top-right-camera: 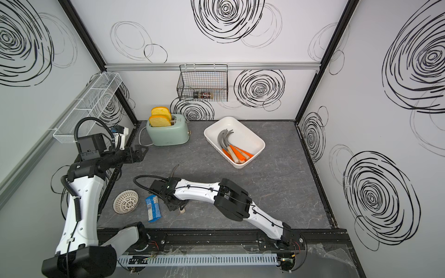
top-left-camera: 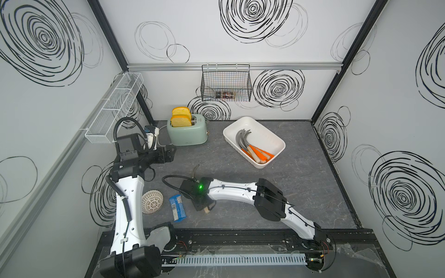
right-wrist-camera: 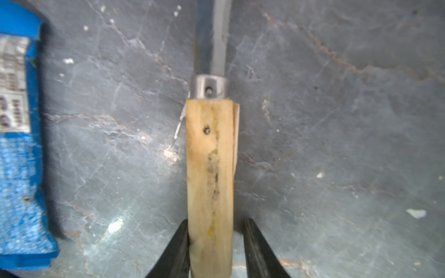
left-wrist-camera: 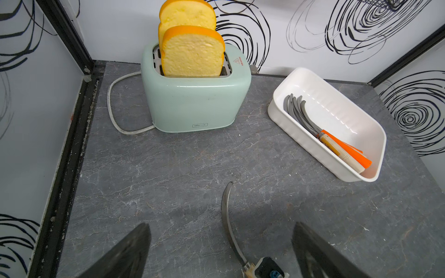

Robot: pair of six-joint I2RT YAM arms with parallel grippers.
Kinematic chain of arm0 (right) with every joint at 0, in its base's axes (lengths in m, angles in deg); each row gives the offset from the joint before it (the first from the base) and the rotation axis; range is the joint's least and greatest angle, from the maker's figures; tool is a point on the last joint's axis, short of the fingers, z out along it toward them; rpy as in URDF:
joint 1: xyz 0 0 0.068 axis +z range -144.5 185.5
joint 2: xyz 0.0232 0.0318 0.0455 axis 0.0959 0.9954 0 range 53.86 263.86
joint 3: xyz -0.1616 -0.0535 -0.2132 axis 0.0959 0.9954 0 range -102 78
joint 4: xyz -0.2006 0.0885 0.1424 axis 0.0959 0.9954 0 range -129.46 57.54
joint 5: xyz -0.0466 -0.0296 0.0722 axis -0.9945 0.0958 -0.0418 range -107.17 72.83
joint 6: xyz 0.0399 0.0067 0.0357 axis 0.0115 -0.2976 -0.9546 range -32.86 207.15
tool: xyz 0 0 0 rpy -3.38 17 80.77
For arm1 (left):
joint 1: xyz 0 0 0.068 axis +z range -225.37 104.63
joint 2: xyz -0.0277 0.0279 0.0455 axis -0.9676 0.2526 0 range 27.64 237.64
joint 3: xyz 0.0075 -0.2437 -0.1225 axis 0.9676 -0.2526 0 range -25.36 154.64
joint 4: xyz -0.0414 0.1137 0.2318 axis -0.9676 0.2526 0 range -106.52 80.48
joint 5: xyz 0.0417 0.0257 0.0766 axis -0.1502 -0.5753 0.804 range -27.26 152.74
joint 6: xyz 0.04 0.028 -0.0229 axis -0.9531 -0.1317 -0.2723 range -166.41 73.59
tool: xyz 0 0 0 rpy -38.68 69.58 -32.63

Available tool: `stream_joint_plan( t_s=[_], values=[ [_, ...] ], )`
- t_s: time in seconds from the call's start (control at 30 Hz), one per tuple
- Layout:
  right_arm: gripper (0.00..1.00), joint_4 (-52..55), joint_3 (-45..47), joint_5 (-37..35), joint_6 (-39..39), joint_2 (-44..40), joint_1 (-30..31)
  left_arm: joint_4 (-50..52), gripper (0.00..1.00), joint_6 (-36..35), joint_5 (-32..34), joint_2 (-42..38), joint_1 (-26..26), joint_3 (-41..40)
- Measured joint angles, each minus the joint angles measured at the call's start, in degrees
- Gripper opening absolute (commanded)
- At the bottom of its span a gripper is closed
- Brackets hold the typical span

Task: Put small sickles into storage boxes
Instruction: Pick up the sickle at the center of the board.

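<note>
Now your right hand straddles the sickle handle, one finger touching, unclamped; your left hand hangs open, empty.

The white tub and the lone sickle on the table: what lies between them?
Only bare grey tabletop between sickle and tub, plain in the left wrist view.

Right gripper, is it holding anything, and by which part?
Not clamped yet: the right gripper straddles the sickle at its wooden handle's end, a gap on one side.
</note>
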Motion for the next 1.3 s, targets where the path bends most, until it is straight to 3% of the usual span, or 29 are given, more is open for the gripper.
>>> stream_joint_plan(
  t_s=[1.13, 1.3],
  values=[
    [0.01, -3.5, 3.9, 0.5, 3.7, -2.1, -1.0, 0.2, 0.96, -2.8, -2.3, 0.5, -0.6, 0.0],
    [0.00, -4.2, 4.7, 0.7, 4.7, -2.6, -1.1, 0.6, 0.96, -3.3, -2.5, 0.2, -1.0, 0.0]
  ],
)
